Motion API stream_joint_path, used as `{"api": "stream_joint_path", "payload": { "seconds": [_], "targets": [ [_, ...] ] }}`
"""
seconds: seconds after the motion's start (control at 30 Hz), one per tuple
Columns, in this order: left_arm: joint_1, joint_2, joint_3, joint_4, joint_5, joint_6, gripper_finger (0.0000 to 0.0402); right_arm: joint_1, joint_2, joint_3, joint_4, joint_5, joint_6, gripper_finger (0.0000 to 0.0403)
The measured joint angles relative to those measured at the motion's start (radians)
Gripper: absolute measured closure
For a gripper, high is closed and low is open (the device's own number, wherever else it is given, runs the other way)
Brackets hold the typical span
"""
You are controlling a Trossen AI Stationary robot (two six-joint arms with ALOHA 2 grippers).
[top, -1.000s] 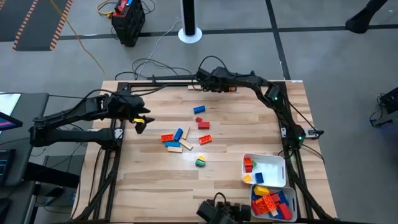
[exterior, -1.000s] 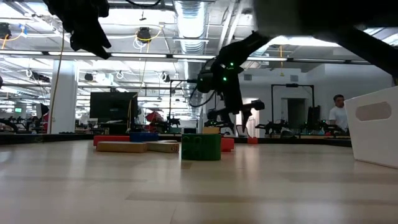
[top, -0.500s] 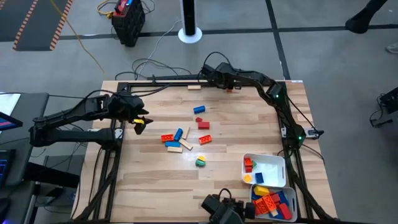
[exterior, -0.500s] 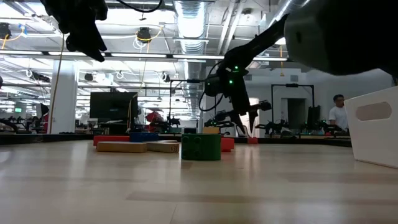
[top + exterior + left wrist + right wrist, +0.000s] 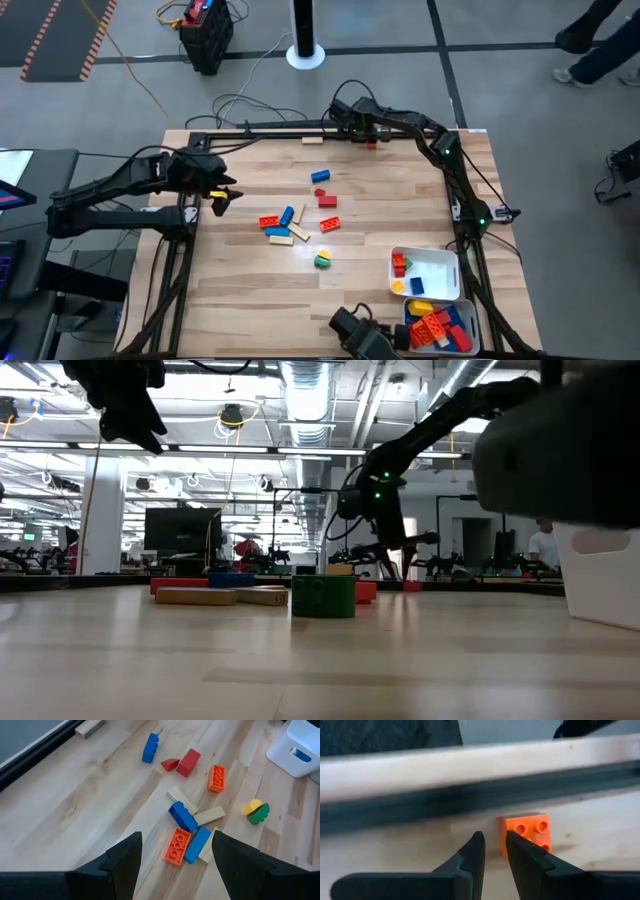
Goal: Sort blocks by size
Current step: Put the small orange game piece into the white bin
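Observation:
Several blocks lie flat on the table's middle: a blue one (image 5: 320, 176), a red one (image 5: 327, 200), two orange ones (image 5: 329, 224), tan ones (image 5: 300, 232) and a green-and-yellow one (image 5: 322, 261). They also show in the left wrist view (image 5: 182, 817). A small orange block (image 5: 530, 834) lies at the table's far edge (image 5: 372, 144). My right gripper (image 5: 492, 845) is low beside it (image 5: 364, 136), fingers almost together and empty. My left gripper (image 5: 176, 837) is open and empty, raised over the table's left part (image 5: 220, 195). My right gripper comes down slanting toward the far edge. One fingertip (image 5: 516, 845) stands against the orange block's side (image 5: 504, 837). I cannot tell whether it touches. The block lies flat on the table, studs up, outside the gap between the fingers.
Two white trays stand at the near right, one (image 5: 440, 262) holding a few blocks and one (image 5: 411, 327) holding several. A dark rail (image 5: 470, 795) runs along the far edge just behind the orange block. A tan block (image 5: 313, 141) lies at the far edge.
My right gripper has moved along the far edge toward the table's right, but only a little, staying near the small orange block.

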Motion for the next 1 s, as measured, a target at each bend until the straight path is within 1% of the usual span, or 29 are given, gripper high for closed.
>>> {"api": "stream_joint_path", "payload": {
  "seconds": [0.07, 0.13, 0.23, 0.27, 0.33, 0.43, 0.5, 0.6, 0.7, 0.83, 0.9, 1.0],
  "targets": [
    [0.000, -0.011, 0.000, -0.002, -0.008, -0.006, 0.0168, 0.015, -0.002, -0.001, -0.009, -0.042, -0.035, 0.0287],
    [0.000, -0.019, 0.000, -0.002, -0.017, -0.006, 0.0168, 0.039, -0.004, -0.004, -0.003, -0.121, -0.061, 0.0287],
    [0.000, -0.026, 0.000, -0.002, -0.027, -0.005, 0.0168, 0.100, -0.015, -0.006, -0.015, -0.166, -0.038, 0.0287],
    [0.000, -0.025, 0.000, -0.002, -0.031, -0.002, 0.0168, 0.117, -0.031, -0.006, -0.018, -0.202, -0.052, 0.0287],
    [0.000, -0.025, 0.000, -0.002, -0.032, 0.000, 0.0168, 0.147, -0.068, -0.004, -0.011, -0.202, -0.113, 0.0287],
    [0.000, -0.024, 0.000, 0.000, -0.033, 0.009, 0.0168, 0.176, -0.116, -0.004, -0.048, -0.104, -0.114, 0.0287],
    [0.000, -0.021, 0.000, 0.002, -0.033, 0.012, 0.0168, 0.173, -0.141, -0.004, -0.073, -0.077, -0.133, 0.0287],
    [0.000, -0.021, 0.000, 0.001, -0.032, 0.013, 0.0168, 0.152, -0.163, -0.003, -0.116, -0.089, -0.236, 0.0287],
    [0.000, -0.021, 0.000, 0.002, -0.029, 0.012, 0.0168, 0.142, -0.166, -0.004, -0.201, -0.152, -0.360, 0.0284],
    [0.000, -0.021, 0.000, 0.002, -0.025, 0.012, 0.0168, 0.171, -0.170, -0.006, -0.340, -0.184, -0.544, 0.0260],
    [0.000, -0.021, 0.000, 0.002, -0.025, 0.013, 0.0168, 0.185, -0.170, -0.022, -0.378, -0.218, -0.614, 0.0237],
    [0.000, -0.021, 0.000, 0.002, -0.025, 0.024, 0.0168, 0.190, -0.170, -0.064, -0.413, -0.247, -0.663, 0.0190]
  ]
}}
